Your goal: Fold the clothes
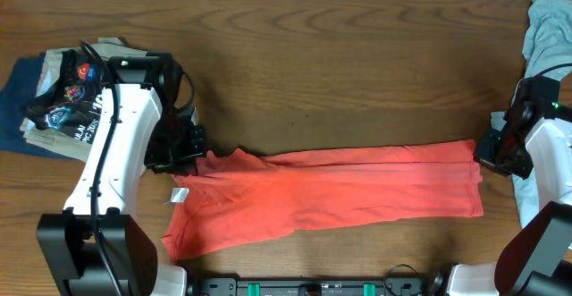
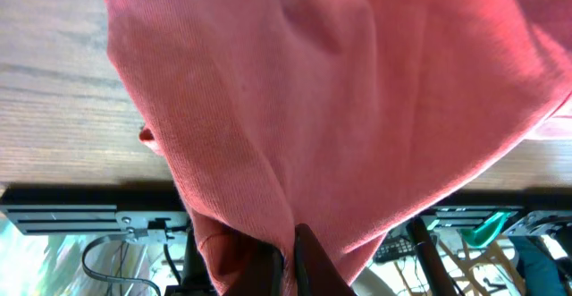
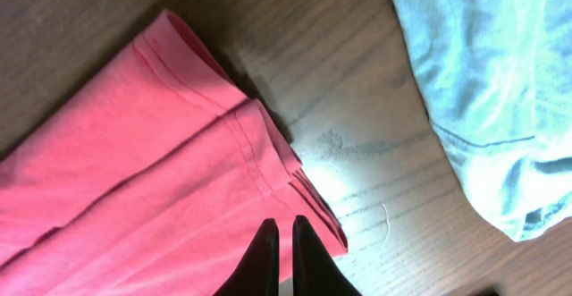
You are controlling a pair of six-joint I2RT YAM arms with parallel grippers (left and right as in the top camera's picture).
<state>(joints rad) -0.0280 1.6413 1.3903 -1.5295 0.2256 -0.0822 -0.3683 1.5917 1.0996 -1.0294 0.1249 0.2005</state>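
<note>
Tabletop [image 1: 313, 63]: wood, T-shirt [image 1: 340, 198] folded into long band across front
Left tool [image 2: 288, 256]: clamped on T-shirt's left end
Right tool [image 3: 285, 233]: nearly closed, empty
Advice: carry left end over, edges aligned

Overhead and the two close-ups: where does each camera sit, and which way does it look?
Overhead: above the table, facing straight down on the T-shirt; both white arms show.
Left wrist: on the left arm, looking along the left hand into bunched T-shirt cloth; dark fingers show.
Right wrist: on the right arm, looking past the right hand at the T-shirt's edge and a pale blue garment.
Shared: overhead and right wrist both see that garment.
</note>
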